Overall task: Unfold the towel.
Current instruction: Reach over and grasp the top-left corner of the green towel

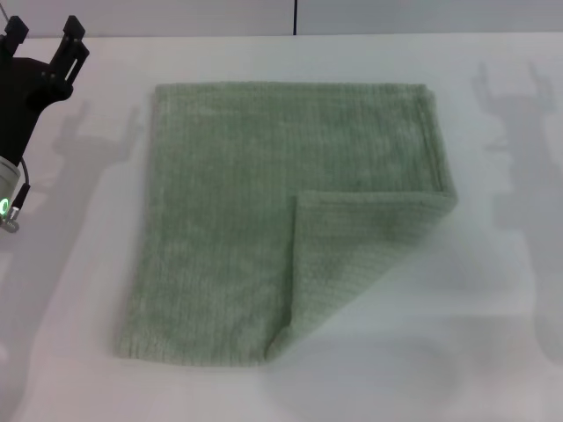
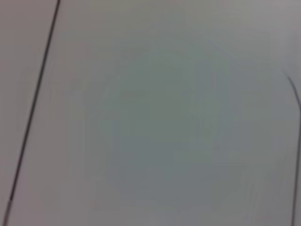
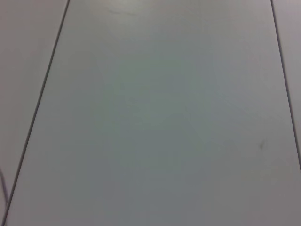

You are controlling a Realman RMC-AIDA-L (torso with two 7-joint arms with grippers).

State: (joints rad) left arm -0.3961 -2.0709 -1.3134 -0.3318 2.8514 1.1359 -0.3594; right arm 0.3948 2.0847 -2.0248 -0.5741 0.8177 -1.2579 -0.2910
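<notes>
The towel [image 1: 229,193] is a pale sage-green ribbed cloth lying flat in the middle of the white table [image 1: 493,352]. Its near right corner is folded back over itself, so a triangular flap [image 1: 352,255] rests on top. My left gripper [image 1: 46,33] hangs above the table's far left, well clear of the towel's left edge. It is open, and nothing sits between its black fingers [image 1: 75,35]. The right gripper is out of view; only its shadow falls on the table at the right. Both wrist views show nothing but a plain pale surface.
The table's far edge [image 1: 352,35] meets a light wall with a dark vertical seam [image 1: 295,16]. White tabletop surrounds the towel on all sides. Dark seam lines [image 2: 33,113] cross the pale surface in the wrist views.
</notes>
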